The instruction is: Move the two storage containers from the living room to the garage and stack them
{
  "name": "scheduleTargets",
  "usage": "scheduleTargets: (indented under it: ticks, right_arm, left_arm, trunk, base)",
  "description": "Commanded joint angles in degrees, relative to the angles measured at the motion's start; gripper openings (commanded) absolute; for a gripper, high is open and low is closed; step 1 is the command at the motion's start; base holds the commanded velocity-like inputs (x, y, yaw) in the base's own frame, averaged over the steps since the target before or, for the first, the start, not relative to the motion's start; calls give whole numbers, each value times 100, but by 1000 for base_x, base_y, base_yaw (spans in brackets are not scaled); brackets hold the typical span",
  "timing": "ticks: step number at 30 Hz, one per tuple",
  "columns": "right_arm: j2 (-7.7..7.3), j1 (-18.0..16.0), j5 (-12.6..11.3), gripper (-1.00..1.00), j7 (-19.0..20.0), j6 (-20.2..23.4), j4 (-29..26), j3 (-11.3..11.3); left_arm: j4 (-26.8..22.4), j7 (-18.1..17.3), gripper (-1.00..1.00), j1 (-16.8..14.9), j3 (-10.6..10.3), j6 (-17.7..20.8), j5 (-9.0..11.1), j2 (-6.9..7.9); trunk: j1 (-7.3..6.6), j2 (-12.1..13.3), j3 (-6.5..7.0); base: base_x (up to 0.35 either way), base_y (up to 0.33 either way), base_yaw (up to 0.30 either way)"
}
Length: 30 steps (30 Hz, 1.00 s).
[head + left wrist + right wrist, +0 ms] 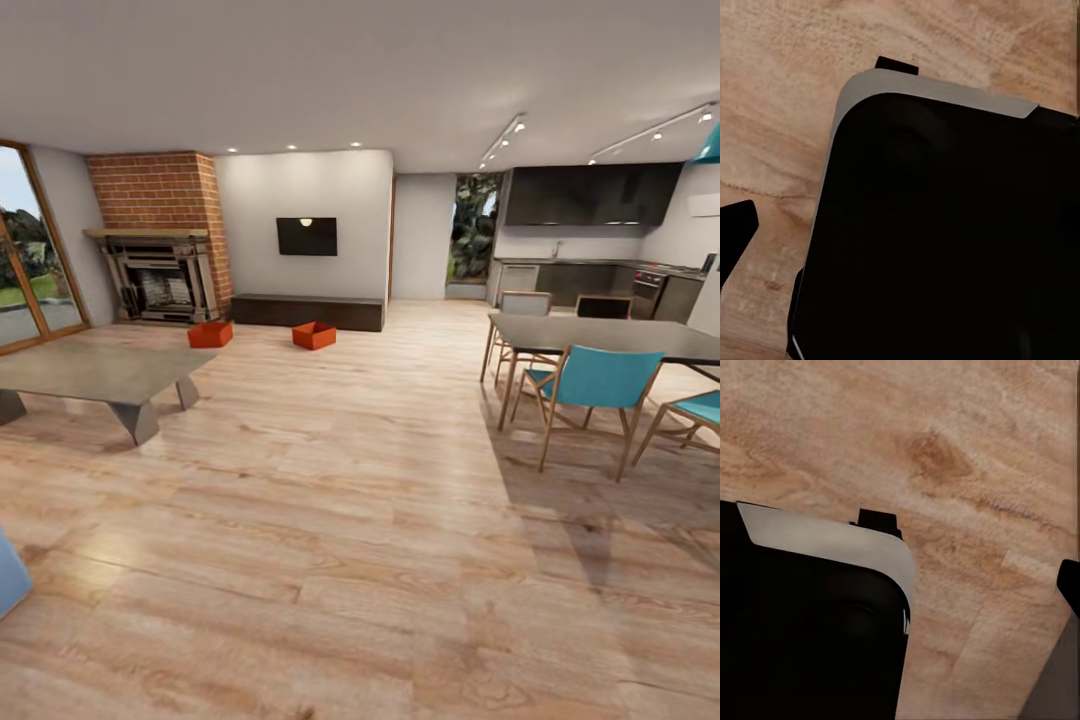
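Note:
Two orange-red storage containers stand on the light wood-plank floor of the living room, far ahead in the head view. One container (pixel 210 334) is by the fireplace (pixel 160 277). The other container (pixel 314 335) lies in front of the long dark bench (pixel 308 312) under the TV (pixel 306 236). In the left wrist view a dark fingertip (pixel 736 231) of my left gripper hangs at the picture's edge over the planks. The right wrist view has a dark fingertip (pixel 1069 583) of my right gripper at the opposite edge. Each finger is set wide, with nothing held. The garage is out of view.
A low grey coffee table (pixel 95 372) stands at the left. A dining table (pixel 610 335) with teal chairs (pixel 592 385) is at the right, with the kitchen behind it. Wide wood floor (pixel 350 480) runs between them. My black base (pixel 945 240) shows beneath both wrists.

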Motion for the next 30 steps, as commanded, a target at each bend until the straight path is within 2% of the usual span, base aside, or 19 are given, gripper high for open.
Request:
scheduleTargets:
  ticks: [1,30]
  right_arm:
    - [1,-7,60,100,-38,-18,17,30]
    - [1,-7,62,100,-38,-18,17,30]
  left_arm:
    - [-7,2,100,2,9,-10,23,-1]
    - [-7,29,100,2,-26,9,6,-9]
  trunk:
    - [3,-2,-5]
    - [3,-2,-5]
  base:
    - [322,0,0]
    - [322,0,0]
